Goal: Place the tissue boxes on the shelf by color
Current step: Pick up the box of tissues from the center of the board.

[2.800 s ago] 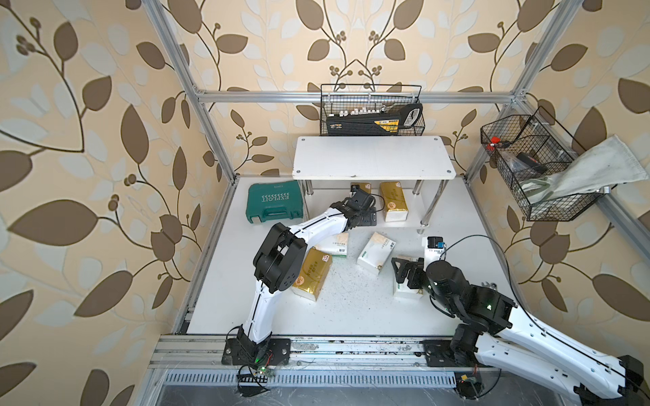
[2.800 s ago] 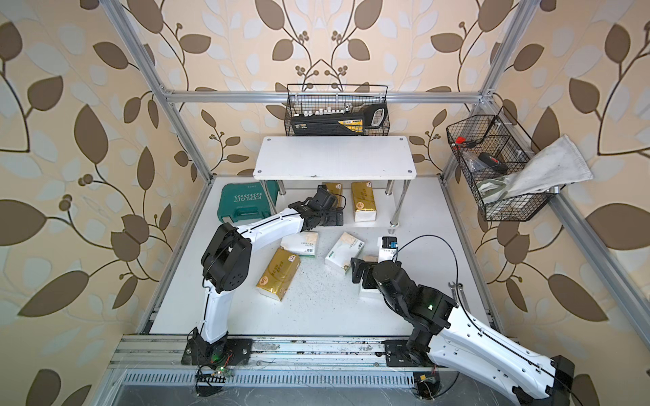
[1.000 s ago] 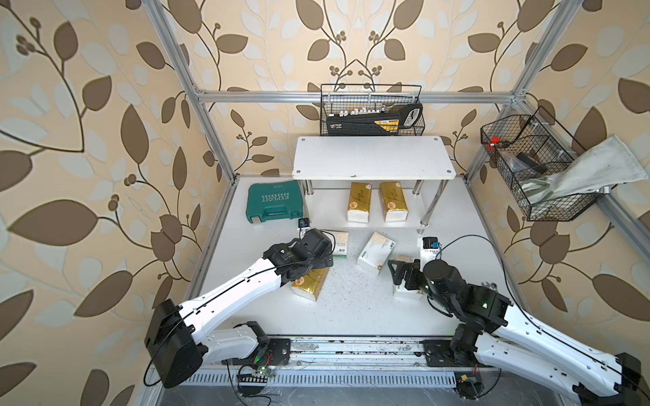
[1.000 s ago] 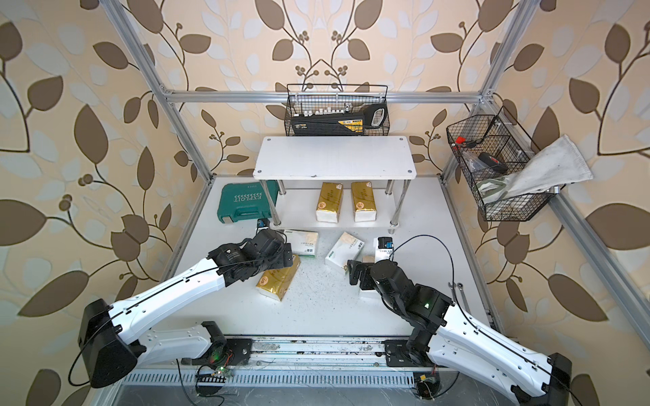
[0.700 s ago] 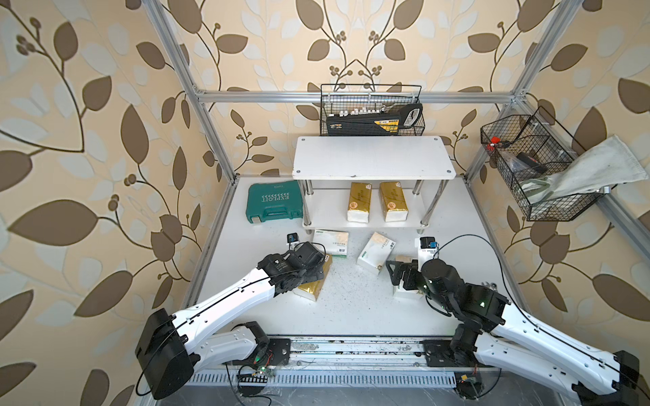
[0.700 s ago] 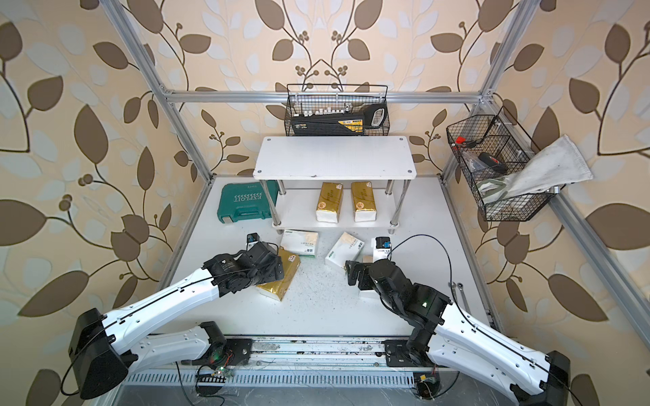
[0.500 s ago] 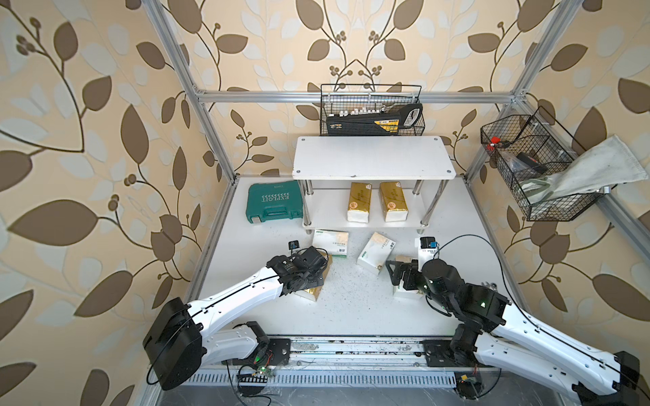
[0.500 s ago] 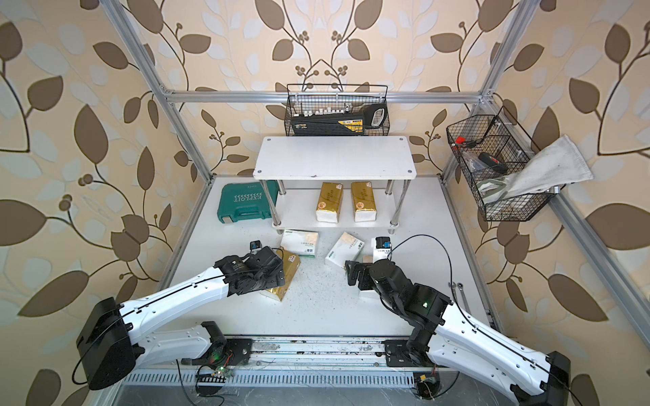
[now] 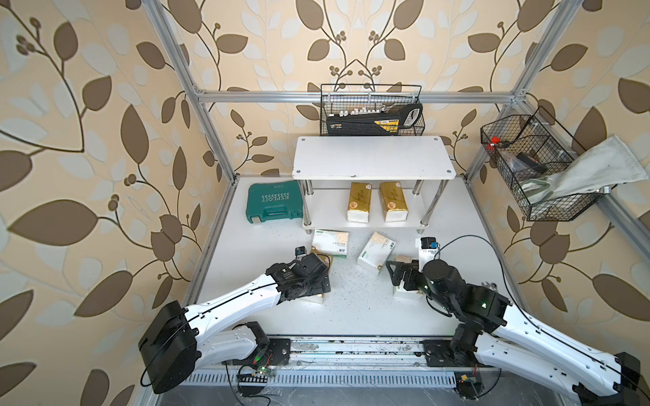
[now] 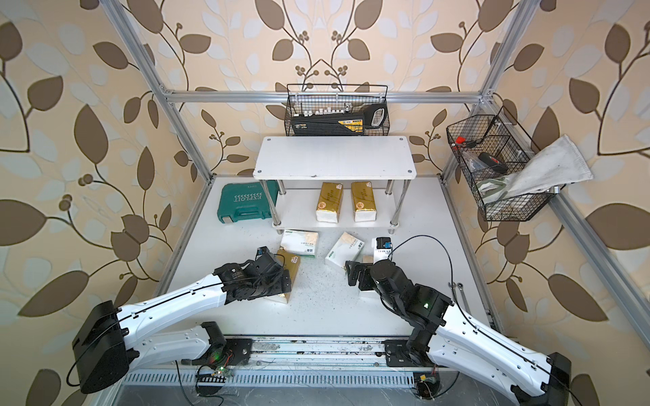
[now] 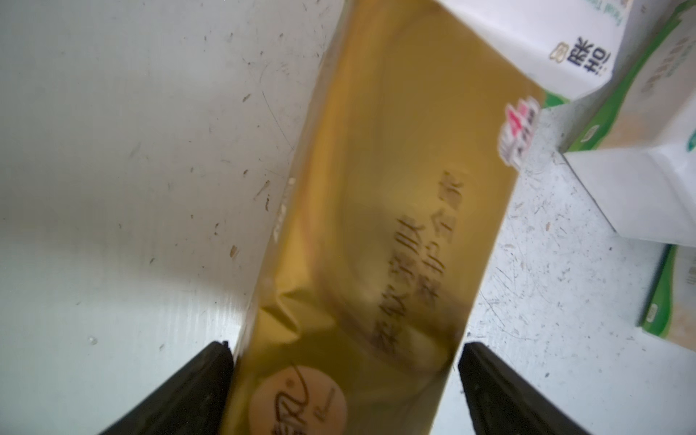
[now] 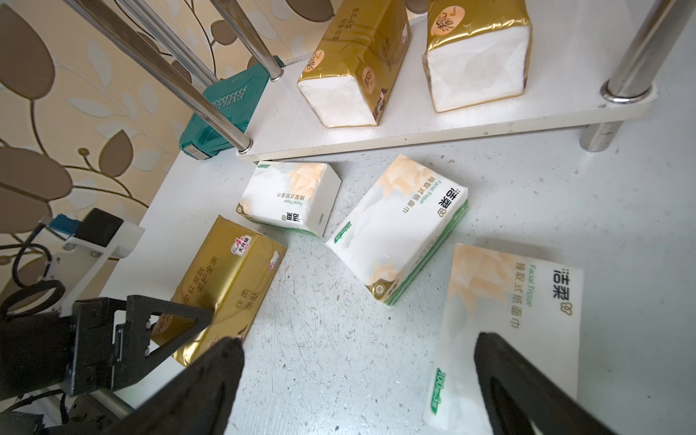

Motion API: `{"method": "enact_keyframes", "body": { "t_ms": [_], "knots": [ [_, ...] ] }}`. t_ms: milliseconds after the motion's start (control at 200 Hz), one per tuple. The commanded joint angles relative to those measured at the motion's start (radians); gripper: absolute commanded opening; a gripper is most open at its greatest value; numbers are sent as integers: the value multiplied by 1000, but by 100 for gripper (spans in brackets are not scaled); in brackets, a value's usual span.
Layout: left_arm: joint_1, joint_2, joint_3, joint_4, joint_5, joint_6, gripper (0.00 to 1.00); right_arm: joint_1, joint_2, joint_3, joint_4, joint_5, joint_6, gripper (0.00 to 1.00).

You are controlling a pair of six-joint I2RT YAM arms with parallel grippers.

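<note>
Left gripper (image 11: pixel 344 344) spread wide, straddling a gold tissue pack (image 11: pixel 395 188) that lies on the table (image 9: pixel 351 316).
Right gripper (image 12: pixel 357 338) also gapes, empty, with one finger over a white pack (image 12: pixel 508 320) printed "Facial Tissue". Two gold packs (image 9: pixel 358 202) sit on the lower board of the shelf (image 9: pixel 373 158). Two more white packs (image 9: pixel 330 242) lie just in front of it. The teal case (image 9: pixel 274 202) reads "EXPLOIT".

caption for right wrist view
Open right gripper by a white pack; two more white packs and a gold pack on the table, two gold packs on the shelf.
</note>
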Motion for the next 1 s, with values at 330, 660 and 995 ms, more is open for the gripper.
{"method": "enact_keyframes", "body": {
  "t_ms": [330, 660, 995],
  "knots": [
    [-76, 83, 39, -76, -106, -64, 99, -3, -11, -11, 5, -5, 8, 99],
    [-125, 162, -8, -23, -128, -138, 99, -3, -17, -5, -11, -2, 1, 99],
    [-140, 169, -56, 47, -203, -158, 95, -5, -23, 3, -28, -5, -4, 99]
  ]
}}
